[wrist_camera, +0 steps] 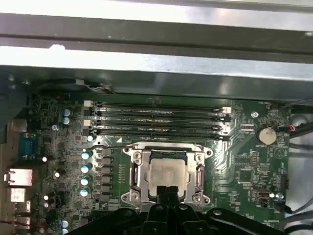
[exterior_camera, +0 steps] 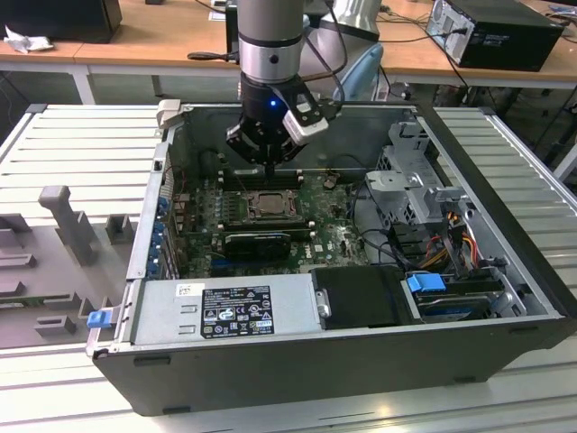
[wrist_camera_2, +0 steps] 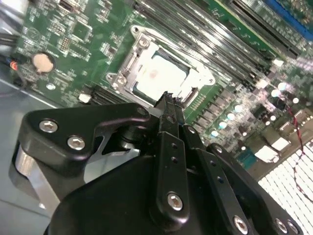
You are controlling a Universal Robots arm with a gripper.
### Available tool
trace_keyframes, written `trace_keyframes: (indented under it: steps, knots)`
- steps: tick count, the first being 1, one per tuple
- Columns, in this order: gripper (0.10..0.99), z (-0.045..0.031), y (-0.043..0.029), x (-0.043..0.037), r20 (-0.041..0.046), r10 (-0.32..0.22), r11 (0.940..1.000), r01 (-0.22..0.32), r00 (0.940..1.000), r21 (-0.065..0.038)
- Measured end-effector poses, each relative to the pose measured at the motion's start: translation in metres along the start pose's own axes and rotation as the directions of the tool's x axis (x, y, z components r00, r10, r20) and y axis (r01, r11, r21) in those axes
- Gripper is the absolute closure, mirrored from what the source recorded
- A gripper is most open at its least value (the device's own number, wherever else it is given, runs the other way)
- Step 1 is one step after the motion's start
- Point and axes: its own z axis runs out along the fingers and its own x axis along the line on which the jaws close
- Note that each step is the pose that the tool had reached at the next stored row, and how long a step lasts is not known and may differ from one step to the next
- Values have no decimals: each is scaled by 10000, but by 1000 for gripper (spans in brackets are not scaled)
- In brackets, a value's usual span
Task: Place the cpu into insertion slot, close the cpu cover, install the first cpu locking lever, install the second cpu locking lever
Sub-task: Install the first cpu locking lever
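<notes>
Gripper: the gripper [wrist_camera_2: 167, 98] is seen with its fingers drawn narrow, tip against tip, and nothing is held between them.
Gripper's place: in the exterior view it is hung over the motherboard [exterior_camera: 338, 236], at the 12 o'clock edge of the insertion slot [exterior_camera: 248, 207]. Whether the tip is touching the socket rim cannot be told.
Cpu: the cpu [wrist_camera: 168, 170] is seated flat in the slot, and its pale top is framed by the cover's opening.
Cover: the cpu cover [wrist_camera: 139, 169] is laid down over the socket and is judged closed.
Levers: whether either locking lever is latched cannot be told.
Neighbours: on the exterior view's clock face, the memory slots [exterior_camera: 261, 176] are found at the socket's 12 o'clock and a long black block [exterior_camera: 257, 242] at its 6 o'clock.
Risk, slip: a thin lever could be lost from such narrow tips if it is pushed off-centre, and the cover could be sprung loose.
Risk, scrape: the chip's top or the memory slots could be struck if the tip is lowered slightly astray.
</notes>
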Motion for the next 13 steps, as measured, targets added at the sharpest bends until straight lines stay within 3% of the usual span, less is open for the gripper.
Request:
trace_keyframes:
  steps: [2, 4, 9, 11, 13]
  knots:
    - [980, 37, 7, 6, -58, 300, 9996, -300, 9995, 7]
    - [980, 49, 8, 39, -61, 668, 9978, -668, 9977, 16]
    - [980, 43, 17, 337, -60, 704, 9975, -704, 9975, 13]
    - [980, 40, 30, 533, -61, 727, 9974, -727, 9973, 13]
    - [980, 39, 43, 596, -60, 732, 9973, -732, 9973, 12]
